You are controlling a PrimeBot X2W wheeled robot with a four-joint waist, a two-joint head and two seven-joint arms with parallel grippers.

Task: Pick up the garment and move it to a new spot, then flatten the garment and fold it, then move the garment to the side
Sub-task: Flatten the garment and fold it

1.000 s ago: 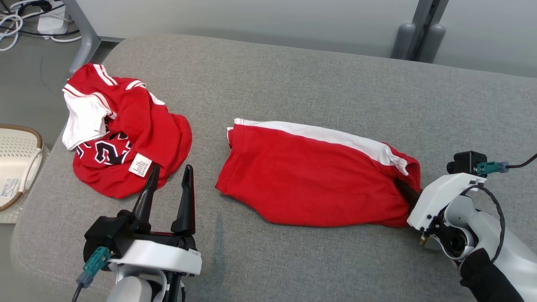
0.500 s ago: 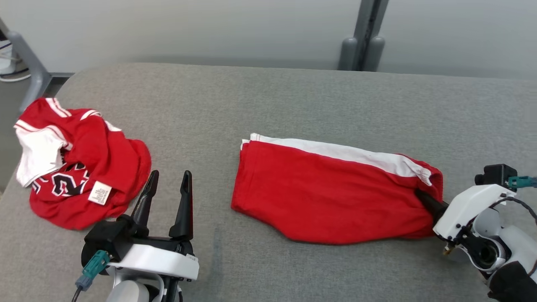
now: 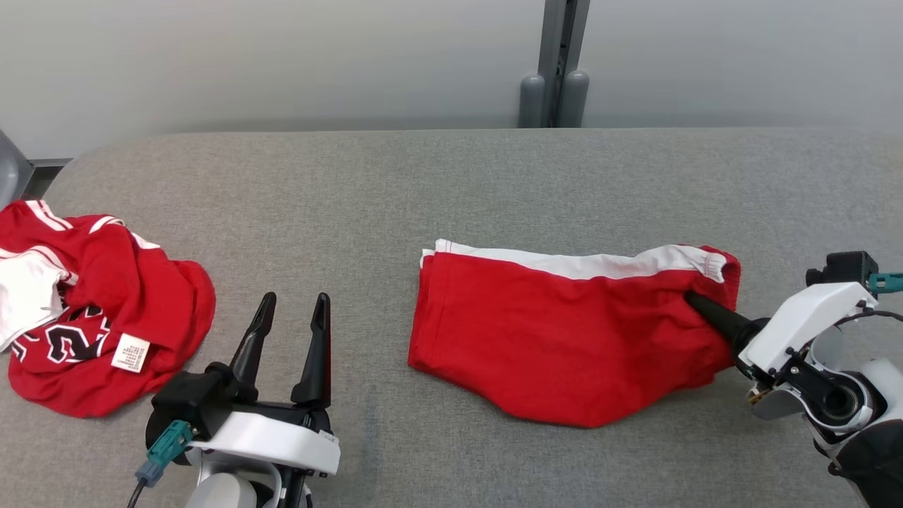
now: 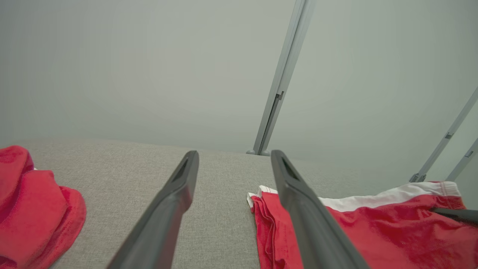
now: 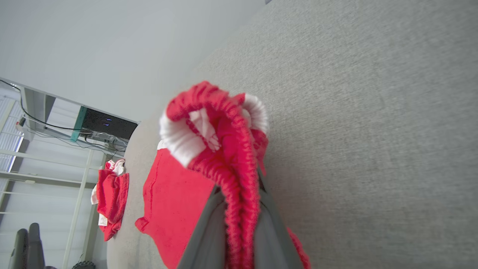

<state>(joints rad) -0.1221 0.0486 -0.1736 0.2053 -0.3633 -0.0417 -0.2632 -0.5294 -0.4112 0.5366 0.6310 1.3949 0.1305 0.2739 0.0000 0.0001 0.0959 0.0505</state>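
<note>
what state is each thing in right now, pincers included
red shorts, lying mostly flat on the grey surface, waistband end bunched in a grip
red jersey, crumpled in a heap, label showing, untouched
left pincer, open, empty, between the two garments
right pincer, shut on the waistband of the red shorts

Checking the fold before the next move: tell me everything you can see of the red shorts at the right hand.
The red shorts look like soft knit fabric, red with a white stripe along the far edge. They lie mostly flat on the grey padded surface, layers stacked, leg hems to the robot's left. The gathered elastic waistband at the right end is lifted and bunched, pinched between the shut fingers of the right hand. Nothing else touches them.
</note>
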